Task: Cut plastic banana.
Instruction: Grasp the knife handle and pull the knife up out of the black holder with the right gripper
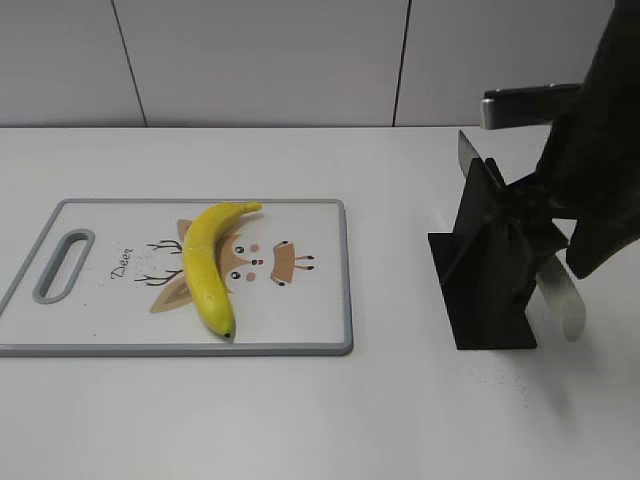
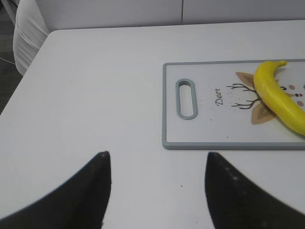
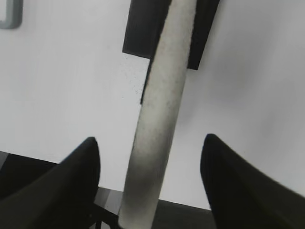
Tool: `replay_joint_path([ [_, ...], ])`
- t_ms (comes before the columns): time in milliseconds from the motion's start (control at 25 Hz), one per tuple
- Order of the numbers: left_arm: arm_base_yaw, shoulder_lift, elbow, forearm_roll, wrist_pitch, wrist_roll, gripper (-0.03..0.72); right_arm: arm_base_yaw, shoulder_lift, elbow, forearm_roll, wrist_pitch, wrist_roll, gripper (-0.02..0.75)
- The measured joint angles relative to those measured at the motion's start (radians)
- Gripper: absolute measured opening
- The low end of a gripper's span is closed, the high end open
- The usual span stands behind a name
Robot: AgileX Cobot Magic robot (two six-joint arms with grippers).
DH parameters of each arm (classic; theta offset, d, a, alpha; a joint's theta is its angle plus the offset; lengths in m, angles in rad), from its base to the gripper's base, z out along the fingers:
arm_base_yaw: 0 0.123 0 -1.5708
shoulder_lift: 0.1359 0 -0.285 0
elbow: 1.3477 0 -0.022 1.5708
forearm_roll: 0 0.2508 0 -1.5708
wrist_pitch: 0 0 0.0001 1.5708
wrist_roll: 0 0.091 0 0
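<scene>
The plastic banana (image 1: 205,265) lies whole on a white cutting board (image 1: 320,300) with a grey rim and a deer drawing; it also shows in the left wrist view (image 2: 276,93). A knife rests in a black holder (image 1: 490,290), its pale handle (image 1: 560,295) sticking out low on the right and its blade tip (image 1: 466,150) at the top. My right gripper (image 3: 150,138) is open, with a jaw on either side of the handle (image 3: 159,95), apart from it. My left gripper (image 2: 157,153) is open and empty over bare table, left of the board (image 2: 205,133).
The board has a slot handle (image 1: 62,265) at its left end. The dark right arm (image 1: 600,170) hangs over the holder at the right edge. A grey panelled wall (image 1: 260,60) runs behind the white table (image 1: 400,420). The table's left edge (image 2: 28,76) shows in the left wrist view.
</scene>
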Motion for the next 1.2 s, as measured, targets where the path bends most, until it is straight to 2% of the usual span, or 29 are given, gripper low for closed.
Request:
replay_joint_path([
  [280,0.000,0.000,0.000,0.000,0.000,0.000,0.593,0.000,0.092,-0.001,-0.002,-0.014,0.019,0.447],
  [360,0.000,0.000,0.000,0.001,0.000,0.000,0.593,0.000,0.094,-0.001,-0.003,-0.015,0.020,0.384],
  [520,0.000,0.000,0.000,0.001,0.000,0.000,0.593,0.000,0.094,-0.001,-0.006,-0.014,0.038,0.197],
  [800,0.000,0.000,0.000,0.001,0.000,0.000,0.593,-0.001,0.086,-0.023,-0.005,0.009,0.051,0.195],
  [1200,0.000,0.000,0.000,0.001,0.000,0.000,0.591,0.002,-0.093,-0.070,0.018,0.021,0.018,0.182],
])
